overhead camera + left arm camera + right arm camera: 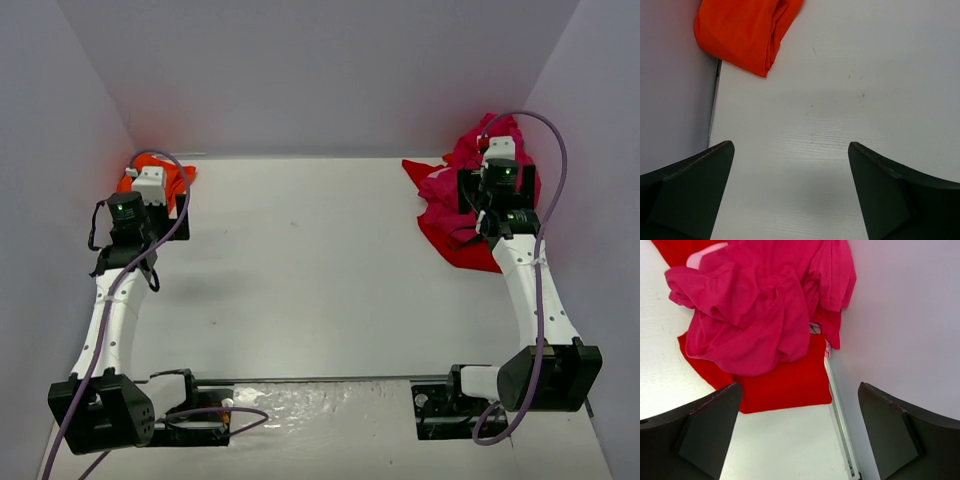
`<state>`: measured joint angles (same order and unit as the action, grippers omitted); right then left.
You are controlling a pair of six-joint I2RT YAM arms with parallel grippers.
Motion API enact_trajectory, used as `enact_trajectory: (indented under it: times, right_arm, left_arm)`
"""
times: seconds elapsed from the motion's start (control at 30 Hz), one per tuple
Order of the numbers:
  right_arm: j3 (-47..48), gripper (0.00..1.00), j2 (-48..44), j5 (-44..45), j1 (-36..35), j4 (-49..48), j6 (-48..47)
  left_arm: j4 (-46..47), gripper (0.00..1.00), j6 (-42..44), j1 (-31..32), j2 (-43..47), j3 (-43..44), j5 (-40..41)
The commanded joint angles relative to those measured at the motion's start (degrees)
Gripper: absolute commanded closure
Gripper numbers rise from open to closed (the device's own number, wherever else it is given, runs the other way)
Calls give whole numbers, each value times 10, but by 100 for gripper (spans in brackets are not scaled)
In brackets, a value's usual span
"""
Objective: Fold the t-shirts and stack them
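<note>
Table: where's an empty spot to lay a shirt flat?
The wide middle of the table is bare, between the orange shirt far left and the pink shirt heaped on the red shirt far right. Those corners are crowded.

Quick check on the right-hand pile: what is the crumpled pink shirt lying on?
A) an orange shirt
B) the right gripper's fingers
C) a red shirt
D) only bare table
C: in the right wrist view the pink shirt is bunched on top of a flatter red shirt, whose edge sticks out beneath it.
</note>
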<state>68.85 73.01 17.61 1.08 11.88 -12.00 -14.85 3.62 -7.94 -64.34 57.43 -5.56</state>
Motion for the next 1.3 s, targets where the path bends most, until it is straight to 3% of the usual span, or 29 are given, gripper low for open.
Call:
enact_trajectory:
  times: [0.0, 0.1, 0.2, 0.4, 0.67, 0.8, 0.9, 1.0, 1.03, 1.1, 1.27]
  right_arm:
    - [10, 0, -12, 53, -3, 18, 49]
    - [61, 0, -12, 19, -3, 83, 76]
    - [3, 0, -33, -7, -3, 65, 9]
    - [-82, 0, -15, -24, 1, 66, -25]
    - [-109, 0, 47, -138, -2, 65, -18]
    - [-99, 0, 90, -152, -9, 70, -29]
    - [-13, 0, 147, -55, -33, 74, -71]
    - [167, 0, 246, 60, -28, 71, -105]
    - [183, 0, 255, 70, -25, 72, -115]
    - [369, 0, 379, 105, -14, 100, -132]
    - [560, 0, 545, 136, -6, 169, -122]
  left_arm:
    - [44, 3, -13, 3, 17, 7, 1]
    - [29, 3, -25, 3, 20, 17, 13]
    - [23, 3, -32, 3, 20, 21, 21]
    - [31, 3, -39, 3, 13, 13, 23]
    - [28, 3, -29, 3, 11, 6, -8]
    - [34, 3, -12, 2, 2, 2, -14]
    - [40, 3, -11, 0, 0, 2, 2]
    - [54, 3, -8, -1, 5, -9, 11]
    - [54, 3, -7, -1, 9, -14, 10]
    - [52, 3, 2, -4, 19, -23, -1]
    - [48, 3, 8, -10, 23, -26, -10]
